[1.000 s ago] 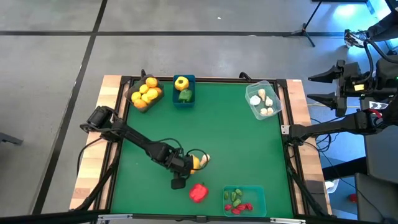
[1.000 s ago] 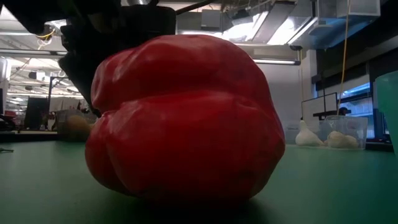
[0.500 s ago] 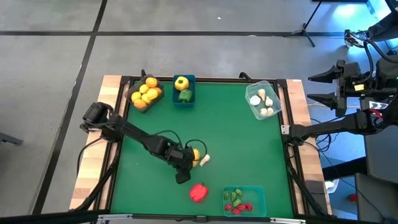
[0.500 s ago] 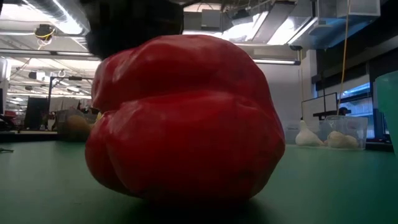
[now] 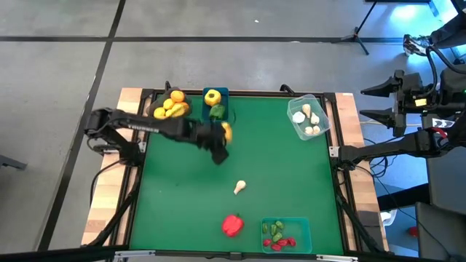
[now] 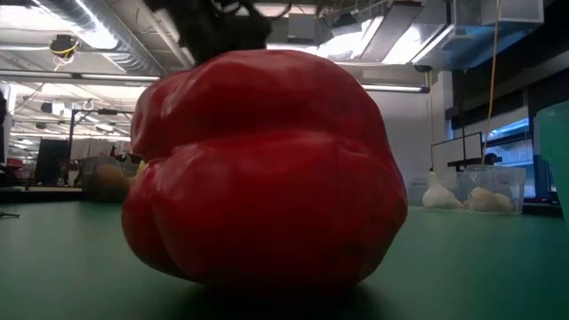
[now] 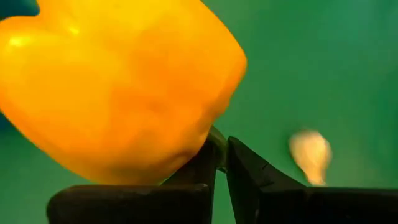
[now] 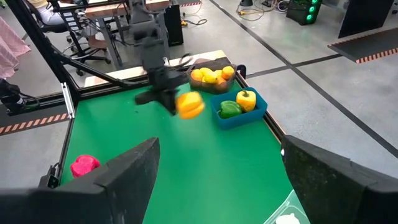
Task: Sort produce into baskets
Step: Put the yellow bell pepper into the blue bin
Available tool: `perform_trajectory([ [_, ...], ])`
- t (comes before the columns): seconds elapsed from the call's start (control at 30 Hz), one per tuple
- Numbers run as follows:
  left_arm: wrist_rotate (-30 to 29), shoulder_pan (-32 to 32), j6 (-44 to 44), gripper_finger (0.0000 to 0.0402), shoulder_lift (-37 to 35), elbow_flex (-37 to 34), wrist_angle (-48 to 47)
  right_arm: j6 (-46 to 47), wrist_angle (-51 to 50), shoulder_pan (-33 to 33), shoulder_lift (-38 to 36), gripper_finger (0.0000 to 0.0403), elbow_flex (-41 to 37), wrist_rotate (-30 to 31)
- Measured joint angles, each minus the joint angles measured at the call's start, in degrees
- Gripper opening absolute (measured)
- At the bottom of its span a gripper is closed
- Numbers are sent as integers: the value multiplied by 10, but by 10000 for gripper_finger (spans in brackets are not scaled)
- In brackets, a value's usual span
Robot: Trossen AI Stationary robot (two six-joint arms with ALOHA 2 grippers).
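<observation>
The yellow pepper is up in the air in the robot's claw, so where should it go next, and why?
Probably a short carry over the blue basket, then let go. The left gripper is shut on the stem of the yellow pepper, which hangs just beside that basket, and the basket already holds a yellow and a green pepper. The right gripper waits open off the table's side.

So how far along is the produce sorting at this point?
Mostly done: round fruits fill the dark grey basket, two peppers sit in the blue basket, garlic pieces in the clear basket, small bits in the teal basket. In hand: the left gripper holds a yellow pepper beside the blue basket. Left: one garlic piece and the red pepper.
</observation>
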Motion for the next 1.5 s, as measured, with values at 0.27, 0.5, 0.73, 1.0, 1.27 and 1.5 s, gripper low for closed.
perform_trajectory([
  [0.27, -3, 187, 103, 17, -6, 0, -5, 2, 0, 0, 0, 328, 0, 0],
  [0.5, 70, 306, 162, 20, 3, 0, 90, 2, 0, 0, 0, 328, 0, 0],
  [0.73, 145, 329, 185, 14, 60, 0, 137, 5, 0, 0, 0, 328, 0, 0],
  [1.0, 112, 333, 183, 36, 114, 0, 148, 17, 0, 0, 0, 328, 0, 5],
  [1.27, 112, 333, 178, 46, 118, 0, 150, 17, 0, 0, 0, 328, 0, 6],
  [1.5, 119, 334, 175, 109, 114, 0, 136, 17, 0, 0, 0, 328, 0, 5],
])
